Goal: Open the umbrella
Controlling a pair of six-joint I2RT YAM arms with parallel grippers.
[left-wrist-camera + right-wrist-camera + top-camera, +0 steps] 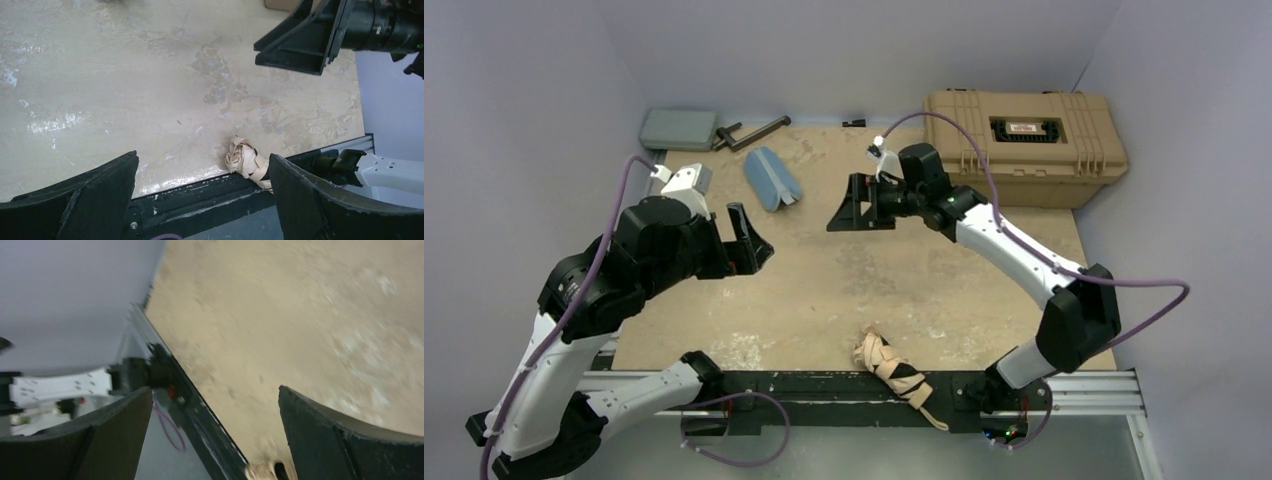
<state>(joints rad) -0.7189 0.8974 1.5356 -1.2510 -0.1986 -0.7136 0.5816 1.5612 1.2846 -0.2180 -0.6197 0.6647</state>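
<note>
The umbrella (898,373) lies folded in a tight beige bundle with black showing between the folds, slanting across the table's near edge and onto the black rail. Its crumpled end (244,159) shows in the left wrist view, and a sliver shows at the bottom of the right wrist view (260,472). My left gripper (750,240) hovers open over the left half of the table, well apart from the umbrella; nothing sits between its jaws (203,157). My right gripper (848,206) hangs open and empty above the table's middle, jaws pointing left (215,390).
A tan hard toolbox (1024,135) stands at the back right. A blue fabric pouch (772,178) lies at the back left, near a grey box (679,128) and a black tool (750,134). The black rail (804,385) runs along the near edge.
</note>
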